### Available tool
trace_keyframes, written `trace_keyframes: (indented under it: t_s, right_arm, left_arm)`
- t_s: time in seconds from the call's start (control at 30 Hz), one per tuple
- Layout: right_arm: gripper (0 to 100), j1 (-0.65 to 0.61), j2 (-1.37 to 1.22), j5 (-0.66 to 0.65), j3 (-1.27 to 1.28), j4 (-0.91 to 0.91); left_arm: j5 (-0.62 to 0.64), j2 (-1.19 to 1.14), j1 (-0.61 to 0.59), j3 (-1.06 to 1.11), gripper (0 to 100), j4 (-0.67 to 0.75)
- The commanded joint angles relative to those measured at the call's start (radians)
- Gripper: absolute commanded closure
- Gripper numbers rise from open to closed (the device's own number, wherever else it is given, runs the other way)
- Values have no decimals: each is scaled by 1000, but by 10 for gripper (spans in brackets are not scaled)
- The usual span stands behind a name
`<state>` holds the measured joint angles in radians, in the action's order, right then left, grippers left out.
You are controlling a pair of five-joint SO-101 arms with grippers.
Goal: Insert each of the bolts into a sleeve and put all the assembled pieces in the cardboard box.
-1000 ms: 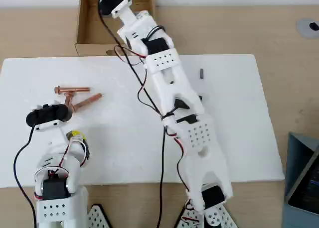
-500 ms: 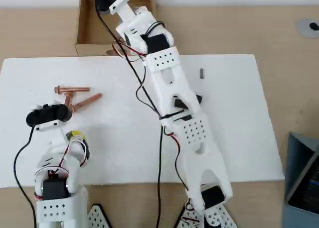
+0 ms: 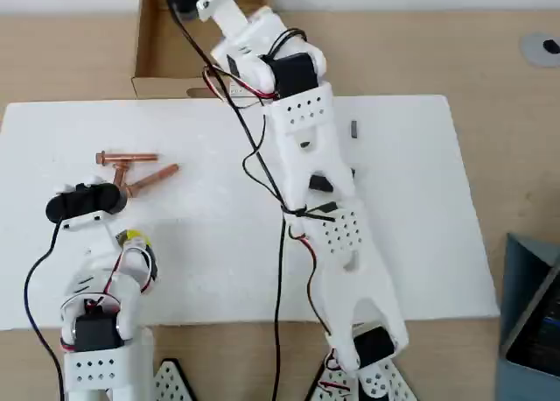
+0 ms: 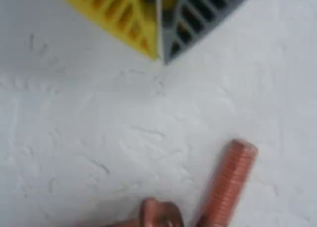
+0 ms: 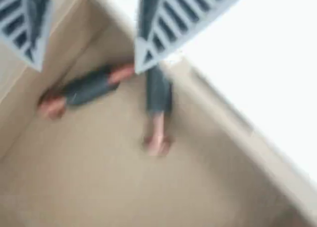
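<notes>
Right gripper (image 5: pixel 89 63) hangs inside the cardboard box (image 3: pixel 154 61), fingers (image 5: pixel 168 19) wide apart and clamped on nothing. Two assembled pieces lie on the box floor: one (image 5: pixel 83 90) near the corner, the other (image 5: pixel 157 110) right under one fingertip, and whether that tip touches it I cannot tell. There's the danger: if the tip snags that piece as the arm lifts, it could drag it along the floor or flip it against the box wall (image 5: pixel 233 133), which sits close beside the same finger. Over to the left gripper (image 4: pixel 161 56), yellow and grey fingers pressed together, empty, poised above the white surface (image 3: pixel 201 243) just short of the loose bolts (image 3: pixel 128 158). They'd have to part before any pick, and a closed tip nudging a round bolt (image 4: pixel 225 182) would likely send it rolling. Dark sleeves lie beside the long right arm, whose body and cables (image 3: pixel 262 169) stretch across the middle, so a careless pull-back could sweep them.
</notes>
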<state>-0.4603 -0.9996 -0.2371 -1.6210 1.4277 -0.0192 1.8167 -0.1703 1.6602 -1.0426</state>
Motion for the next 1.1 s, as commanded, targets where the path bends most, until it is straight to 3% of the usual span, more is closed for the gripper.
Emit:
trace_keyframes:
  t_s: [0.0,0.3,0.5,0.9,1.07]
  right_arm:
    - [853,38,107,-8,-47,71]
    - [853,50,260,-5,-45,362]
    - [853,73,341,40,7,361]
    - [851,119,806,104,766,358]
    - [852,120,872,144,1027,354]
  left_arm:
    - [-8,8,-5,-6,998,15]
    - [-6,8,-6,-6,998,15]
    - [-5,8,-8,-6,998,15]
    - [-3,8,-8,-6,998,15]
    - [-3,8,-8,-6,998,15]
